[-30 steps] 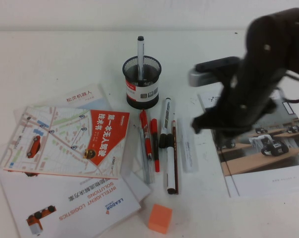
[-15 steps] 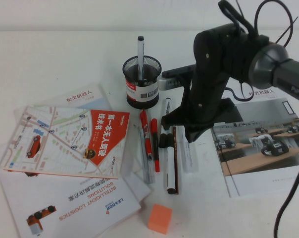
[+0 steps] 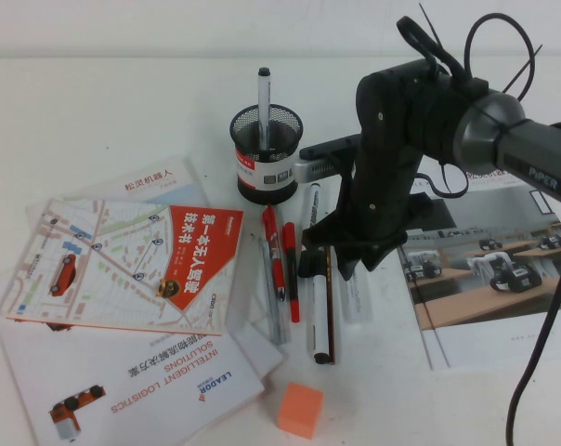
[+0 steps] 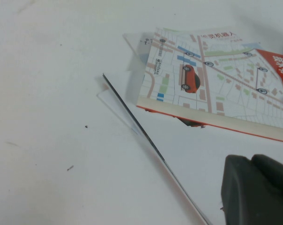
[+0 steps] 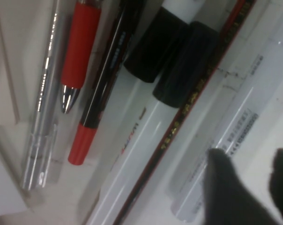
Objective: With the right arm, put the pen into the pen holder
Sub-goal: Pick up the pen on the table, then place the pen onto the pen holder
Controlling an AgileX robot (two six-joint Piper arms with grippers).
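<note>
**Right hand [image 3: 341,258] low over the white pen [image 3: 358,302]**

Hangs over the row of writing things on the desk [image 3: 95,102], just on the near side of the pen holder [image 3: 266,153]. Shows, in the right wrist view, dark fingertips [image 5: 221,187] parted by a narrow gap, with one tip overlapping the pen's frosted barrel and nothing gripped. Leaves the pen flat on the desk, just beside a dark red pencil [image 3: 329,297], near the brochure [image 3: 485,279] on the right and apart from the holder. Keeps a grey pen [image 3: 263,102] upright in the mesh cup. Catches only a black corner of the left hand [image 4: 258,192] near a map booklet [image 4: 216,89]; cannot tell whether wide or narrow.
</note>
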